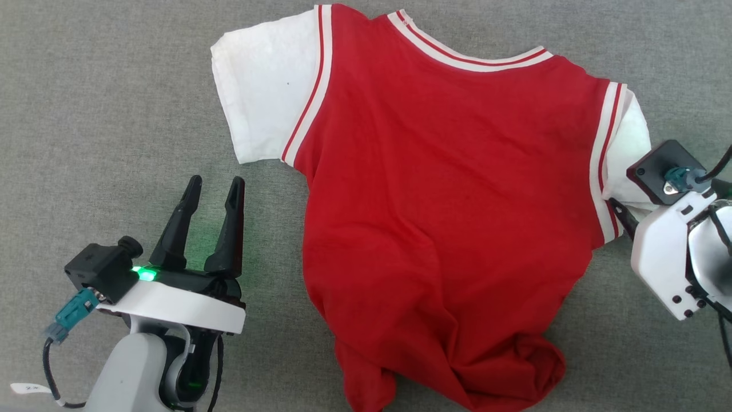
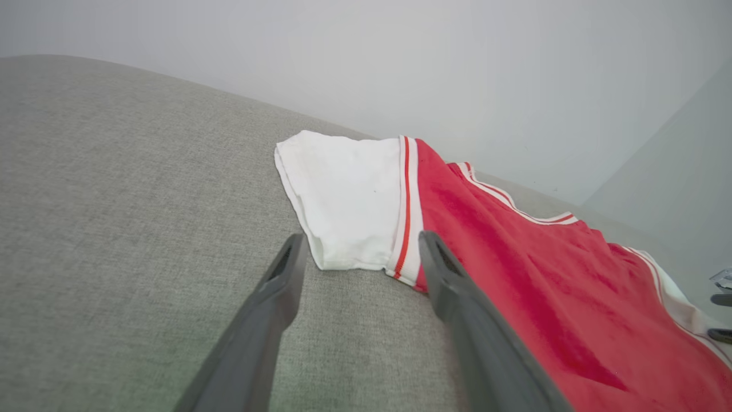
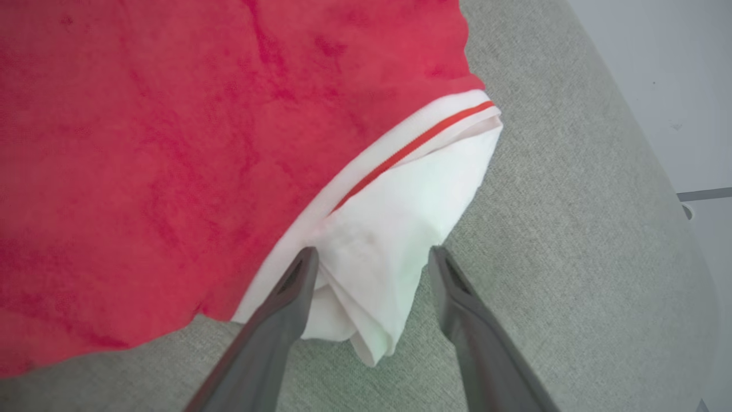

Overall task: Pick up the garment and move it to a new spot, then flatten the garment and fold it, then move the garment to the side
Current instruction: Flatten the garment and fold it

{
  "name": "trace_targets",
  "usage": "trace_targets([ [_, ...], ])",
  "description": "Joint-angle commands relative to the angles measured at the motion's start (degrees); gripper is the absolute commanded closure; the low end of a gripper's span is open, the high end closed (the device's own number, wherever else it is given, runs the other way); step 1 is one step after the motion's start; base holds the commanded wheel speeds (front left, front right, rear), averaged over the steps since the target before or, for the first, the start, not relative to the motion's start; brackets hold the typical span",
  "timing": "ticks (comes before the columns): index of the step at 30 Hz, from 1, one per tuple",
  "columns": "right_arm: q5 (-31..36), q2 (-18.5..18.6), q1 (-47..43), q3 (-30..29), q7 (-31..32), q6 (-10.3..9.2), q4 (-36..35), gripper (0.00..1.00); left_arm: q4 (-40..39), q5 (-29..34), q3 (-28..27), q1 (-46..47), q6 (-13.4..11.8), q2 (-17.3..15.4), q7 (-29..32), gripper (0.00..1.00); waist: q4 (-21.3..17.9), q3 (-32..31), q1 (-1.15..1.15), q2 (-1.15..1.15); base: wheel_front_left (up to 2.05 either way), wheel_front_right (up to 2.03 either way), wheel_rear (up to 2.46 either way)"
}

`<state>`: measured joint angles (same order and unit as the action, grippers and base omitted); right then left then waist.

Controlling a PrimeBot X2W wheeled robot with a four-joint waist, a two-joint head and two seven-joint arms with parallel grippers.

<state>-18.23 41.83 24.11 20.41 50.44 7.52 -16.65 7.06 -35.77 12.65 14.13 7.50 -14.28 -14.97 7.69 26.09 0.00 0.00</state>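
Note:
The garment [image 1: 446, 189] lies spread on the grey cloth surface, plain red face up, with its striped neck trim at the far side and its hem bunched at the near side. My left gripper [image 1: 216, 186] stands open just left of the garment, below the flat white left sleeve [image 2: 349, 206]. In the left wrist view that sleeve lies just past the left gripper [image 2: 361, 246]. My right gripper [image 3: 373, 257] is open at the garment's right side. The crumpled white right sleeve [image 3: 394, 229] lies loose between its fingers [image 3: 286, 309].
The grey fabric surface [image 1: 103, 103] stretches wide to the left of the garment. Its rounded far edge meets a pale wall [image 2: 400, 68]. In the right wrist view the surface [image 3: 572, 229] curves down to a pale floor at the right.

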Motion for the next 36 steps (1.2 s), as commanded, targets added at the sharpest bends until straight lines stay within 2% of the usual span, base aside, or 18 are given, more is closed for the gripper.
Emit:
trace_targets([
  [1,-0.2,0.0,0.6,0.1,0.3,-0.06,-0.1,0.59,0.1,-0.3,0.0,0.4,0.0,0.1,-0.3,0.00,0.0,0.0,0.00,0.00,0.00,0.00,0.00],
  [2,-0.5,0.0,0.8,0.2,0.3,-0.06,-0.2,0.85,0.2,-0.4,-0.1,0.5,0.0,0.1,-0.3,0.00,-0.1,-0.1,0.00,0.00,0.00,0.00,0.00],
  [3,-0.7,-0.2,0.8,0.2,0.5,-0.06,-0.4,1.00,0.2,-0.4,-0.1,0.5,0.0,0.1,-0.3,0.00,-0.2,-0.1,0.00,0.00,0.00,0.00,0.00],
  [7,-1.2,-1.8,0.4,-1.5,-0.2,-0.06,-0.6,1.00,0.1,-0.1,-0.1,0.4,0.0,0.0,-0.3,0.00,-0.7,-0.1,0.00,0.00,0.00,0.00,0.00],
  [17,-0.2,-10.6,-4.8,-14.3,-4.3,-0.05,1.2,1.00,-0.2,-0.1,-0.2,0.3,0.0,-0.8,-0.3,0.00,-1.6,0.4,0.00,0.00,0.00,0.00,0.00],
  [20,0.5,-12.2,-6.5,-16.0,-6.2,-0.05,1.7,1.00,-0.2,-0.2,-0.2,0.5,0.0,-1.1,-0.3,0.00,-1.7,0.5,0.00,0.00,0.00,0.00,0.00],
  [21,0.7,-12.4,-6.8,-16.1,-6.6,-0.05,1.7,0.68,-0.1,-0.2,-0.2,0.5,0.0,-1.2,-0.3,0.00,-1.8,0.5,0.00,0.00,0.00,0.00,0.00],
  [22,0.9,-12.4,-6.9,-16.0,-7.0,-0.06,1.6,0.51,-0.1,-0.2,-0.2,0.5,0.0,-1.3,-0.3,0.00,-1.9,0.6,0.00,0.00,0.00,0.00,0.00],
  [23,1.0,-12.2,-7.1,-15.3,-7.2,-0.05,1.2,0.00,-0.1,-0.3,-0.3,0.5,0.0,-1.4,-0.3,0.00,-1.9,0.6,0.00,0.00,0.00,0.00,0.00],
  [28,-1.6,-8.9,-7.3,-10.2,-5.3,-0.08,-1.9,0.00,-0.1,-0.2,0.0,0.6,0.0,-1.4,-0.3,0.00,-2.3,0.8,0.00,0.00,0.00,0.00,0.00],
  [35,-3.1,-2.4,-5.4,-5.8,0.7,-0.07,-5.4,0.00,-0.3,-0.6,0.9,1.2,0.0,-1.1,-0.3,0.00,-2.0,1.7,0.00,0.00,0.00,0.00,0.00],
  [36,-3.1,-2.4,-5.4,-5.8,0.7,-0.07,-5.4,0.00,-0.3,-0.6,0.9,1.2,0.0,-1.1,-0.3,0.00,-2.0,1.7,0.00,0.00,0.00,0.00,0.00],
])
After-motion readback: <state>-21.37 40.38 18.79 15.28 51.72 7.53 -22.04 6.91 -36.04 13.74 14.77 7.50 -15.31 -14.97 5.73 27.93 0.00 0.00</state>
